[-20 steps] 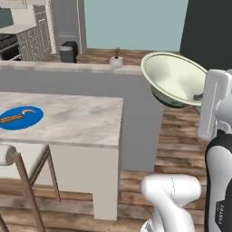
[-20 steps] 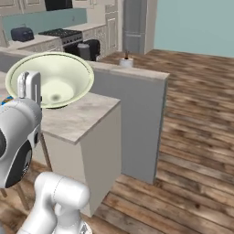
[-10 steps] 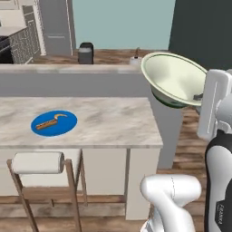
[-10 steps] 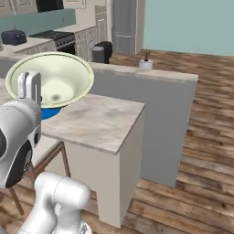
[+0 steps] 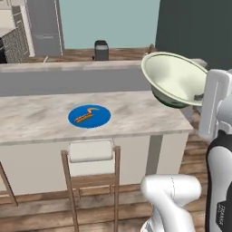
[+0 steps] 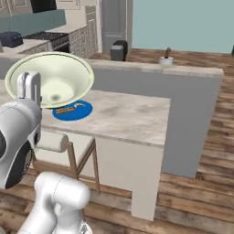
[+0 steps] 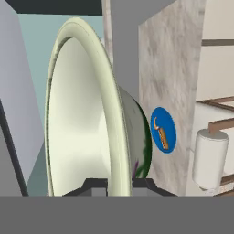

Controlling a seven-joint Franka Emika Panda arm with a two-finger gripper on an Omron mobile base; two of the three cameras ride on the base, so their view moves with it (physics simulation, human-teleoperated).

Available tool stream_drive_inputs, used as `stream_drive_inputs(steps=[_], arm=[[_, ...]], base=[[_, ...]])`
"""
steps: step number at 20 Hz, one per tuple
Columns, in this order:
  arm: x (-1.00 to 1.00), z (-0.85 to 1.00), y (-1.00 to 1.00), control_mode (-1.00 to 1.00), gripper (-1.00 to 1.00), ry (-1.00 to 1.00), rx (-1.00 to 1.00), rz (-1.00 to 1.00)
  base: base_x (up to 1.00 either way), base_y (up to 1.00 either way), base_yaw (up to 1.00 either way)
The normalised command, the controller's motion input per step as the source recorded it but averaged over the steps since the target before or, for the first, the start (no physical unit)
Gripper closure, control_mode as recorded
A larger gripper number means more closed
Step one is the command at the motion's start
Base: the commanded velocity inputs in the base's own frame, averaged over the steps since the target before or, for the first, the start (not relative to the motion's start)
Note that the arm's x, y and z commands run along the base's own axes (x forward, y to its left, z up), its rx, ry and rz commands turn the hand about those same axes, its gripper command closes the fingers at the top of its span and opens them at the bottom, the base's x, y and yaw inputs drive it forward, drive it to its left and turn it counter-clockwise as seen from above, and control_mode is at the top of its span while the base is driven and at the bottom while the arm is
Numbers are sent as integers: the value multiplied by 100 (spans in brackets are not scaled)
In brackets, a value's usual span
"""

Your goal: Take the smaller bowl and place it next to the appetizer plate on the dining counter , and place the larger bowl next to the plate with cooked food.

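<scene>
My gripper (image 5: 198, 96) is shut on the rim of the larger bowl (image 5: 174, 79), a wide cream bowl with a dark green band, held tilted in the air above the right end of the dining counter (image 5: 41, 118). The right base view shows the bowl (image 6: 55, 84) facing the camera over the counter (image 6: 130, 119). In the hand view the fingertips (image 7: 93, 185) pinch the bowl's rim (image 7: 77, 114). A blue plate with an orange piece of cooked food (image 5: 89, 116) lies on the counter, also visible as the plate (image 6: 73, 110) (image 7: 163, 130). The smaller bowl and the appetizer plate are out of view.
A stool with a pale cushion (image 5: 90, 152) stands against the counter's front, under the blue plate. A grey half wall (image 5: 68, 79) rises behind the counter, with a black appliance (image 5: 101, 50) and a small pot (image 6: 165, 59) beyond it. Wooden floor lies to the right.
The whole picture has shifted, so the base has driven: the counter and blue plate have slid rightward in the left base view. The bowl stays gripped in the same pose.
</scene>
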Motion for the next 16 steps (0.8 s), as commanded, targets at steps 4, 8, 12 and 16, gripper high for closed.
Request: stream_drive_inputs(steps=[4, 8, 12, 16], arm=[[0, 0, 0, 100, 100, 0, 0, 0], [0, 0, 0, 100, 100, 0, 0, 0], [0, 0, 0, 100, 100, 0, 0, 0], [0, 0, 0, 100, 100, 0, 0, 0]], base=[[92, 88, -37], [100, 33, -25], [100, 5, -7], [100, 0, 0]])
